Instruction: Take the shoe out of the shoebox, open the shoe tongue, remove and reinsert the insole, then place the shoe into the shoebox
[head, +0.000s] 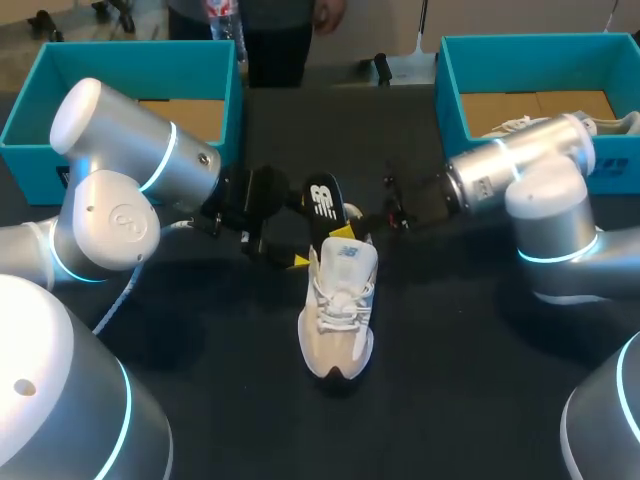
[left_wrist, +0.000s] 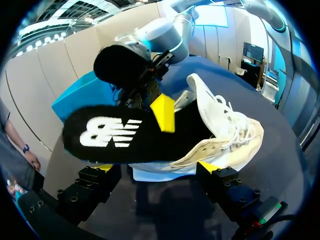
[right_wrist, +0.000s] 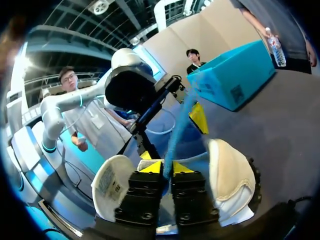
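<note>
Black insole (left_wrist: 115, 132) stuck half out of the white shoe (head: 338, 320) at mid-table, with your right gripper (right_wrist: 162, 167) pinched on its thin edge. It looked light and floppy, best held close to the collar. Your left gripper (left_wrist: 156, 169) was open, not clamping the shoe.

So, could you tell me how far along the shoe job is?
Done: the shoe is out on the table. In hand: the right gripper is shut on the black insole, which sticks out of the shoe's opening; the left gripper is at the heel. Whether the insole is coming out or going back in, I cannot tell. Left: seat it, then box the shoe.
</note>
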